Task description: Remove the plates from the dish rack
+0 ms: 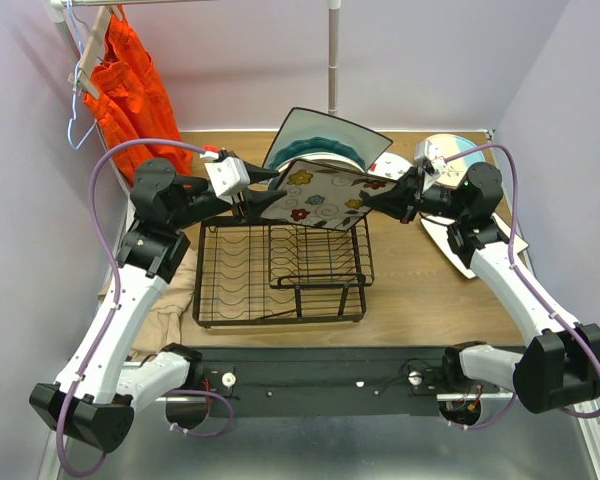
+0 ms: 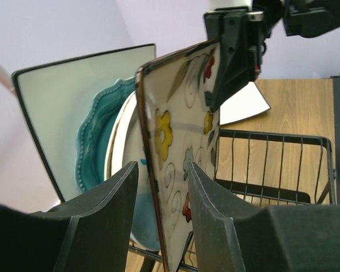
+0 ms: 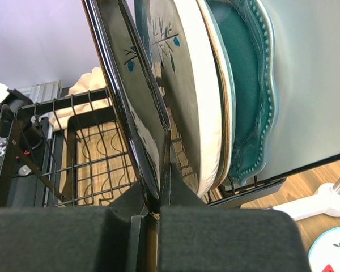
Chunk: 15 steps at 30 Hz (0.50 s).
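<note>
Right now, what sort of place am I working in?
Likely a lab mock-up for household chores, not a real kitchen: plain lilac walls box in a wooden table. On it stands a black wire dish rack with ceramic plates, and an orange garment hangs at the back left.

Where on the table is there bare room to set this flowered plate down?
There is bare wood right of the dish rack, in front of the plates lying flat, bordered by the right arm. Crowded: the rack's back, where the flowered plate in the right gripper overlaps the standing plates.
</note>
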Each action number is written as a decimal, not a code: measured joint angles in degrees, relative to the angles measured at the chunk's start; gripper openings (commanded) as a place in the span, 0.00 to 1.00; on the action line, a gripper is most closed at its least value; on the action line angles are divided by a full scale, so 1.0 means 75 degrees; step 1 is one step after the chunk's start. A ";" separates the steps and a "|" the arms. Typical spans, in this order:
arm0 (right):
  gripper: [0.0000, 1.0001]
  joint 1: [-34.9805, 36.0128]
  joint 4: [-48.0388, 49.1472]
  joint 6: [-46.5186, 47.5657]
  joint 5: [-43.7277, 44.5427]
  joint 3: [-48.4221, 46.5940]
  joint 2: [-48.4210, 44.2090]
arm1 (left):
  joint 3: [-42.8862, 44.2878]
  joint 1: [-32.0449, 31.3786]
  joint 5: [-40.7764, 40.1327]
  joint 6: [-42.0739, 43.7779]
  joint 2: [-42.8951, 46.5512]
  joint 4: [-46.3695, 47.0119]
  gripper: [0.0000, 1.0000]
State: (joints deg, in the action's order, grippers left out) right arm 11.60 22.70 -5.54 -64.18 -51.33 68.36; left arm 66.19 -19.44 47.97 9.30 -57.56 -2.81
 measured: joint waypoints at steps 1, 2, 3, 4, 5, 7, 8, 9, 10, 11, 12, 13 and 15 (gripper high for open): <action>0.01 0.0000 0.0000 -0.0006 0.0000 0.0000 -0.0006 | -0.0003 0.0000 0.0099 0.0055 -0.0009 0.0032 0.47; 0.01 0.0000 0.0000 -0.0003 0.0000 0.0000 -0.0015 | -0.0003 0.0000 0.0192 0.0105 -0.0020 0.0052 0.46; 0.01 0.0000 0.0000 -0.0003 0.0000 0.0000 -0.0020 | -0.0003 0.0000 0.0338 0.0163 -0.0055 0.0093 0.46; 0.01 0.0000 0.0009 -0.0009 0.0000 0.0000 -0.0023 | -0.0003 0.0000 0.0434 0.0198 -0.0099 0.0134 0.46; 0.01 0.0000 0.0015 -0.0020 0.0000 0.0000 -0.0023 | -0.0003 0.0000 0.0510 0.0227 -0.0154 0.0169 0.45; 0.01 0.0000 0.0029 -0.0067 0.0000 0.0000 -0.0023 | -0.0003 0.0000 0.0609 0.0256 -0.0300 0.0213 0.45; 0.01 0.0000 0.0047 -0.0090 0.0000 0.0000 -0.0023 | -0.0003 0.0000 0.0641 0.0265 -0.0382 0.0210 0.45; 0.01 0.0000 0.0055 -0.0114 0.0000 0.0000 -0.0023 | -0.0003 0.0000 0.0699 0.0274 -0.0516 0.0210 0.45; 0.01 0.0000 0.0055 -0.0125 0.0000 0.0000 -0.0023 | -0.0003 0.0000 0.0714 0.0277 -0.0592 0.0201 0.45; 0.01 0.0000 0.0055 -0.0140 0.0000 0.0000 -0.0023 | -0.0003 0.0000 0.0734 0.0277 -0.0685 0.0195 0.45; 0.01 0.0000 0.0055 -0.0146 0.0000 0.0000 -0.0023 | -0.0003 0.0000 0.0746 0.0280 -0.0758 0.0198 0.45; 0.01 0.0000 0.0064 -0.0149 0.0000 0.0000 -0.0023 | -0.0003 0.0000 0.0761 0.0283 -0.0833 0.0195 0.44; 0.01 0.0006 0.0093 -0.0175 0.0000 0.0000 -0.0023 | -0.0003 0.0000 0.0787 0.0289 -0.0915 0.0195 0.42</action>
State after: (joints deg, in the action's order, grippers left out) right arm 11.64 23.40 -6.85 -64.18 -51.33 68.18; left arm 66.17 -19.44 53.87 11.46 -64.42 -1.34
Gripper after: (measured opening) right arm 0.063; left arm 0.451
